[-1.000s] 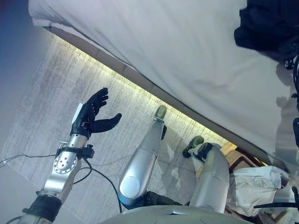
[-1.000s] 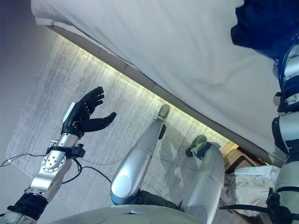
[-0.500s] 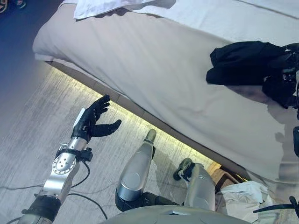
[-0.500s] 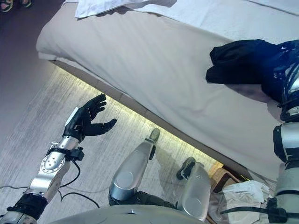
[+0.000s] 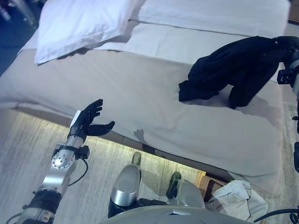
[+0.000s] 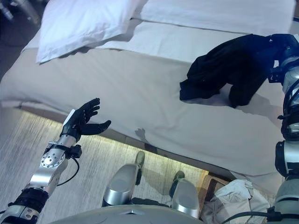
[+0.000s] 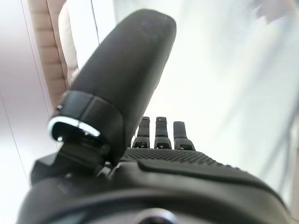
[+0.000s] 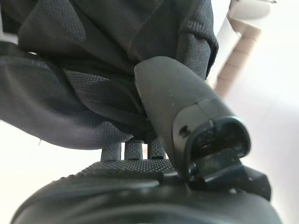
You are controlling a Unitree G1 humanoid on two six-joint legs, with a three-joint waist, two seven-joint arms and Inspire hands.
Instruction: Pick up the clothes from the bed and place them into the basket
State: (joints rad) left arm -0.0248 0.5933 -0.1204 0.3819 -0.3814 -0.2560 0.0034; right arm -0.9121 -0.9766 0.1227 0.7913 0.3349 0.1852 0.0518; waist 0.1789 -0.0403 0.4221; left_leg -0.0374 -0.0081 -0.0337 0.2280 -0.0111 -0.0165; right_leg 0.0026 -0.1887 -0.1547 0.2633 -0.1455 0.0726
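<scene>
A black garment [image 5: 224,65] lies on the beige bed [image 5: 140,88] near its right side. One end of it is pulled up off the sheet into a tent shape. My right hand [image 6: 281,45] is shut on that raised end. In the right wrist view the thumb [image 8: 170,100] pinches the black cloth [image 8: 93,70] against the fingers. My left hand [image 5: 87,123] is open and empty, held over the bed's front edge at the left; its thumb [image 7: 126,84] and straight fingers show in the left wrist view.
A basket [image 5: 207,183] with white clothes [image 5: 233,198] in it stands on the floor at the lower right, by the bed's foot. A white pillow [image 5: 79,23] lies at the bed's far left. A lit strip runs under the bed's front edge.
The camera has swung up from the floor to the bed. My right hand has raised one end of the black garment off the sheet. My left hand stays open.
</scene>
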